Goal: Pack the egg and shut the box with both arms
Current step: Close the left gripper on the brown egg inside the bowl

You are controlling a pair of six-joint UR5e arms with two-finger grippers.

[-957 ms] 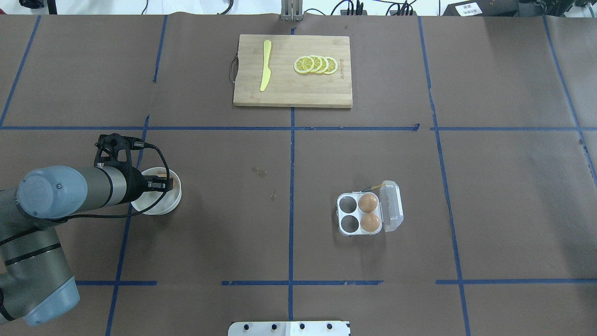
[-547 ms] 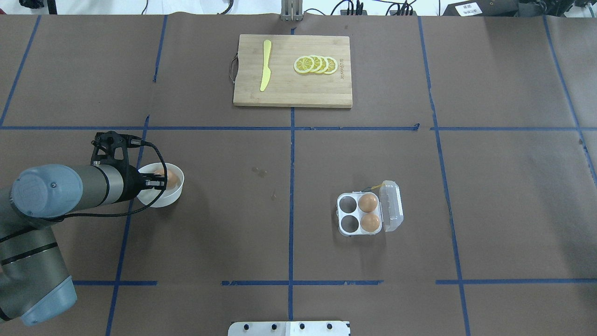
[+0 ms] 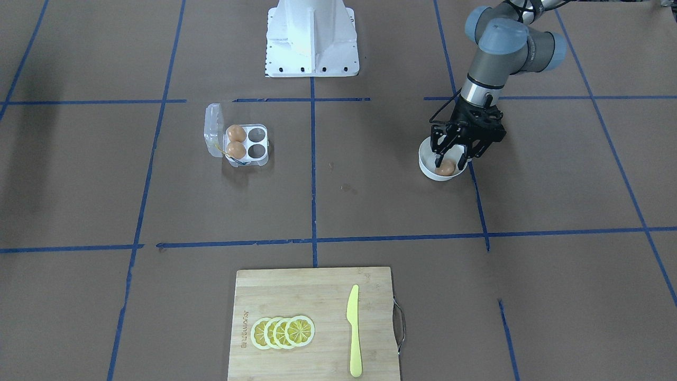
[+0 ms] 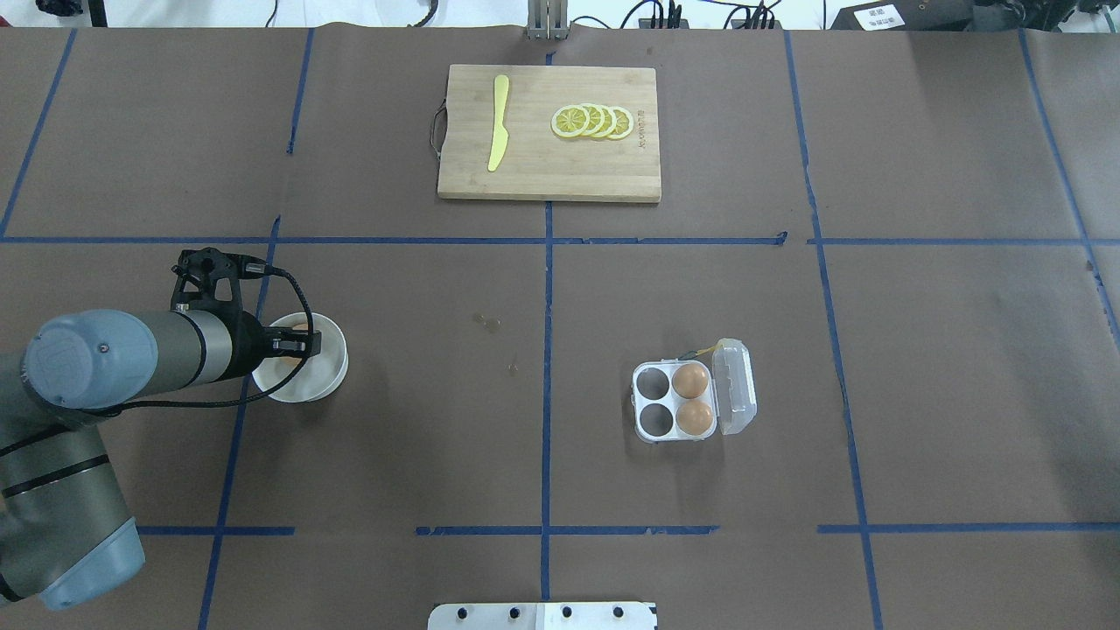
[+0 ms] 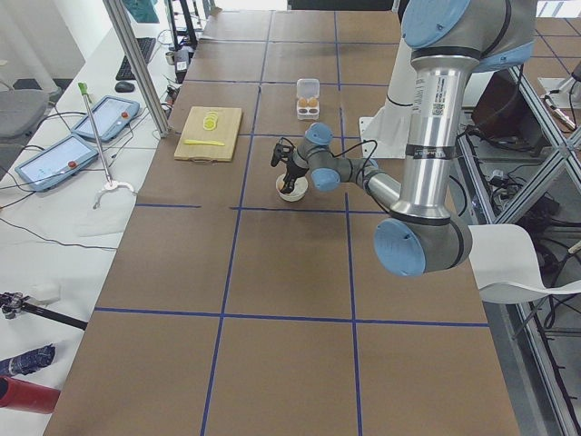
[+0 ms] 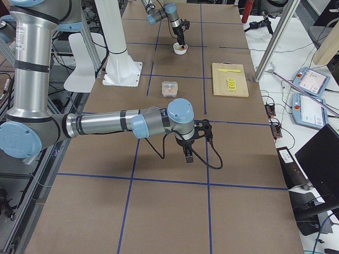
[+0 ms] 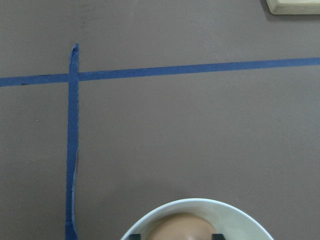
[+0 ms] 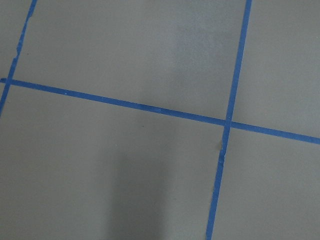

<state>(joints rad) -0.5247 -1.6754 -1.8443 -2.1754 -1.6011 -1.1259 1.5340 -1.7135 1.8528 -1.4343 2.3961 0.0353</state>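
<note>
The clear egg box lies open at centre right, lid folded right, with two eggs in its right cells and two left cells empty; it also shows in the front view. A third egg lies in the white bowl. My left gripper reaches down into the bowl, its fingers open on either side of this egg. My right gripper hovers over bare table in the exterior right view; I cannot tell whether it is open.
A wooden cutting board at the far middle carries a yellow knife and lemon slices. The white robot pedestal stands at the near edge. Blue tape lines cross the brown table cover.
The bowl shifted slightly away and back again. The egg was exposed half a second ago and now sits mostly under the fingers.
</note>
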